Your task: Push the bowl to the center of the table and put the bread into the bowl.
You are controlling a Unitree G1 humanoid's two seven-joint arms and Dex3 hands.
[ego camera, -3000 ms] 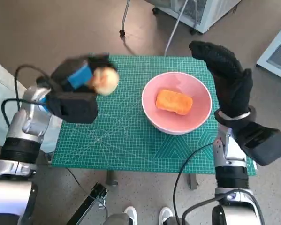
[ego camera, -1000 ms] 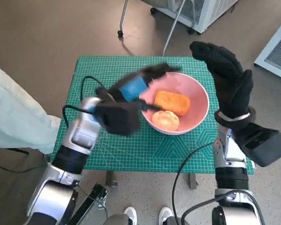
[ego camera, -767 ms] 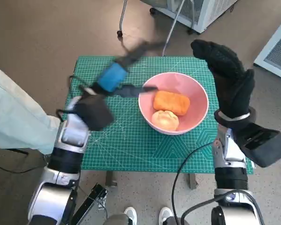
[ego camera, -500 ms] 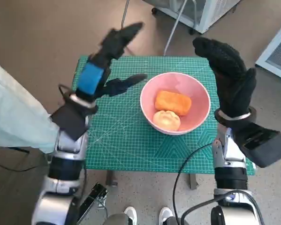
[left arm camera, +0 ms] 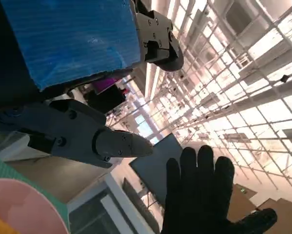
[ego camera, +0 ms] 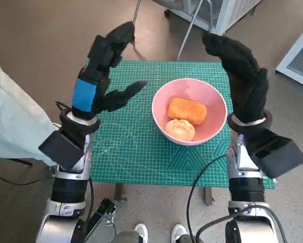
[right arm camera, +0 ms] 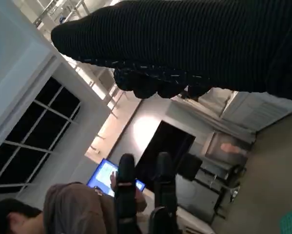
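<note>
Bread (ego camera: 179,129) sits inside the pink bowl (ego camera: 214,98), you can see it plainly in the head view: a pale round roll at the bowl's near side, touching an orange oblong piece (ego camera: 186,110) that lies just beyond it. So the drop looks done. Whether that orange piece counts as bread too, you cannot tell from here, but both are inside the rim.

Now the bowl itself: it stands on the green cutting mat (ego camera: 136,147) somewhat right of the middle, nearer the right edge than the left. If you want it dead centre, you may judge one small nudge leftward is left to do; otherwise the push looks close enough.

Your left hand (ego camera: 103,71) is raised above the mat's far left part, fingers spread, holding nothing, well apart from the bowl. Your right hand (ego camera: 242,76) stands upright well above and to the right of the bowl, palm facing it, fingers apart and empty; it is not touching the rim. The wrist views show room background, your hands and, in the left one, part of the bowl, nothing held.
</note>
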